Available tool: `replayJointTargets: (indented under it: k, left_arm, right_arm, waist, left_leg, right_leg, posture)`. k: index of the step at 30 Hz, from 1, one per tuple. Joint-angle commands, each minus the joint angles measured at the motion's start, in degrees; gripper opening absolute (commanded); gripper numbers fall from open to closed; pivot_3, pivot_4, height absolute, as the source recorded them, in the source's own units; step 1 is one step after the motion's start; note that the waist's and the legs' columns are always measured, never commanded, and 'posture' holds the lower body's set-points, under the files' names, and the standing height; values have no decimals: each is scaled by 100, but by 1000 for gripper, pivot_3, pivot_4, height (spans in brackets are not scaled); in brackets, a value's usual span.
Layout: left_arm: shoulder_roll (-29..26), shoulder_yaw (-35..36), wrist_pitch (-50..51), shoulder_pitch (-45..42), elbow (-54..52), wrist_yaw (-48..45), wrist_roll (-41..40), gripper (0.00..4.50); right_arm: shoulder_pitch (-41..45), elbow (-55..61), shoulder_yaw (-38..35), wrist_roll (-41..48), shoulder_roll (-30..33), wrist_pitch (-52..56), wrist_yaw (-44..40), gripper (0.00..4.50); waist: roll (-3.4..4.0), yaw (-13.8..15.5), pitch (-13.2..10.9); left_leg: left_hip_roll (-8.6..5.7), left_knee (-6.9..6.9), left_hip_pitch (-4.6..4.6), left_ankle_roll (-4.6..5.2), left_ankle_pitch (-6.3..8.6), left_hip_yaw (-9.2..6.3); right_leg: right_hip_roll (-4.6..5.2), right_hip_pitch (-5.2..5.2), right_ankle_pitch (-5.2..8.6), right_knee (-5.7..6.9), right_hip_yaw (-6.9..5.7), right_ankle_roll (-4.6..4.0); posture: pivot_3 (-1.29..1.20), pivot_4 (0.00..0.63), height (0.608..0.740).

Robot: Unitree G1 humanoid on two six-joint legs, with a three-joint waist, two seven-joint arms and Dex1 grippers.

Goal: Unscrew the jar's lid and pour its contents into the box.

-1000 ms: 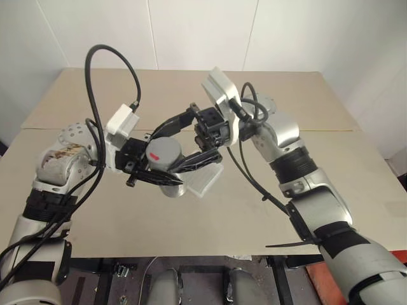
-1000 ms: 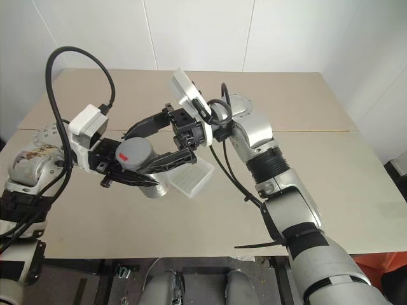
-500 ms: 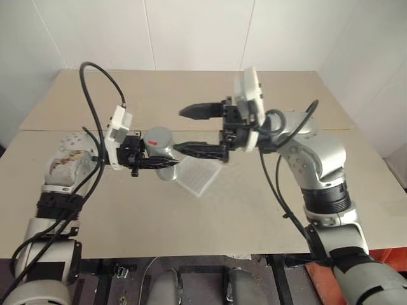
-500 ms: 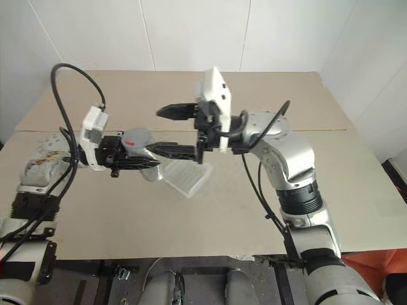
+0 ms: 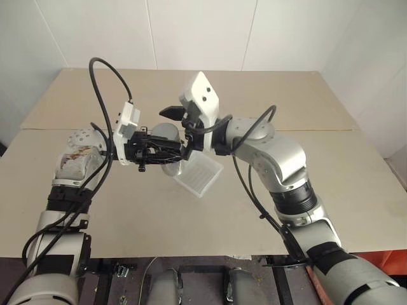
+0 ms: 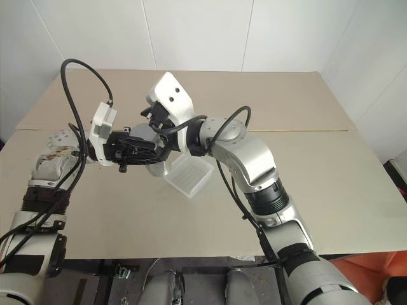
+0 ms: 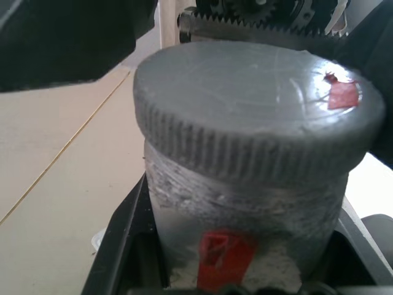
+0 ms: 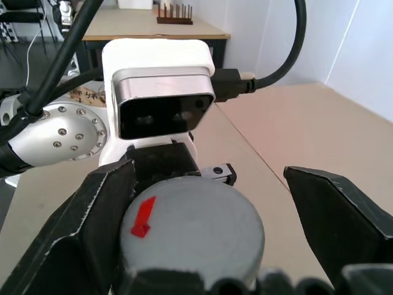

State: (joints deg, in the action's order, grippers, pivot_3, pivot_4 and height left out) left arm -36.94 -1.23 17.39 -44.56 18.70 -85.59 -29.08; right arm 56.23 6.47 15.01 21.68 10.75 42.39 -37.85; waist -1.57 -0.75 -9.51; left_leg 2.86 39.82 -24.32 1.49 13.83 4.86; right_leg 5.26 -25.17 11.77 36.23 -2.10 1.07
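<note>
Though capped: one jar (image 5: 166,135), one box (image 5: 200,174).

The two head views look forward and down over both arms onto the bench (image 5: 267,95), far enough back to take in its whole top and the wall behind; they share nearly the same scene, slightly offset sideways. The left wrist view sits very close to the jar (image 7: 245,203), facing its side and the lid (image 7: 258,104). The right wrist view looks at that lid from close above, sharing it with the left wrist view
</note>
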Motion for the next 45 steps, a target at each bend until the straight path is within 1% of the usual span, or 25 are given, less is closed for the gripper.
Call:
replayJointTargets:
  k: [1, 9, 11, 16, 19, 23, 27, 30, 33, 38, 41, 45]
  left_arm:
    - [-221, 262, 20, 5, -296, -107, -123, 1927]
    - [-615, 521, 205, 305, -607, -264, -303, 1927]
    - [-715, 608, 253, 408, -705, -289, -341, 1927]
    - [-815, 682, 299, 538, -821, -270, -380, 1927]
    - [-689, 649, 273, 475, -759, -158, -345, 1927]
    - [-385, 501, 163, 312, -603, -13, -233, 1927]
    - [-118, 371, -8, 91, -281, 37, -64, 1927]
    - [-4, 322, -99, -20, -133, -10, 7, 1927]
    - [45, 290, -142, -87, -63, -56, 27, 1927]
    - [21, 305, -137, -92, -88, -99, 26, 1927]
    - [-58, 353, -124, -44, -138, -112, 23, 1927]
    - [-159, 395, -136, 10, -154, -117, 28, 1927]
  right_arm:
    - [96, -62, -310, -75, 267, -165, -81, 4448]
    - [14, -324, -662, -84, 903, -377, -294, 4448]
    - [-7, -411, -746, -94, 1091, -448, -299, 4448]
    - [-46, -436, -865, -115, 1247, -500, -346, 4448]
    - [-106, -47, -856, 106, 1197, -365, -478, 4448]
    - [-141, 576, -809, 604, 995, -105, -691, 4448]
    - [-51, 941, -618, 756, 699, 79, -596, 4448]
    - [65, 852, -405, 575, 483, 38, -438, 4448]
    - [243, 529, -115, 215, 263, -14, -167, 4448]
    - [400, 103, -57, -75, 29, -72, 74, 4448]
    - [414, -11, -147, -141, 50, -65, 81, 4448]
    - [329, 80, -307, -72, 257, -34, -53, 4448]
  waist:
    - [0, -2, 0]
    - [0, -5, 0]
    - [0, 43, 0]
    - [0, 21, 0]
    - [0, -23, 0]
    - [0, -5, 0]
    - [0, 3, 0]
    - [0, 1, 0]
    - [0, -10, 0]
    - [0, -7, 0]
    - [0, -1, 0]
    - [0, 2, 0]
  left_leg:
    - [0, 0, 0, 0, 0, 0]
    - [1, 0, 1, 0, 0, -1]
    - [0, 1, 2, 0, 0, 0]
    - [0, -5, 2, 1, 1, 2]
    - [1, -5, 2, 1, 1, 3]
    - [1, -5, 1, 1, 1, 1]
    - [-1, -1, 2, 1, 1, 0]
    - [-1, 1, 3, 1, 1, 0]
    - [-1, 0, 3, 1, 1, 0]
    - [-1, 0, 1, 1, 1, 1]
    - [-1, -1, 0, 1, 1, 0]
    - [-1, -1, -1, 2, 1, 0]
  right_leg:
    - [0, 0, 0, 0, 0, 0]
    - [0, 0, 0, -3, 0, 0]
    - [2, 3, 0, -6, -1, 0]
    - [2, -2, 1, -9, -1, 0]
    - [1, -3, 1, -7, 3, 0]
    - [1, -3, 1, -7, 2, 0]
    - [2, 1, 0, -5, 1, 0]
    - [1, 1, 0, -4, 1, 0]
    - [1, 0, 0, -3, 1, 0]
    - [1, -1, 0, -1, 0, 0]
    - [1, -1, 0, -1, 0, 0]
    - [2, 0, 0, -2, -1, 0]
  posture:
    - [0, 150, 740]
    - [0, 150, 740]
    - [0, 150, 740]
    - [0, 150, 740]
    - [0, 150, 740]
    - [0, 150, 740]
    - [0, 150, 740]
    - [0, 150, 740]
    - [0, 150, 740]
    - [0, 150, 740]
    - [0, 150, 740]
    - [0, 150, 740]
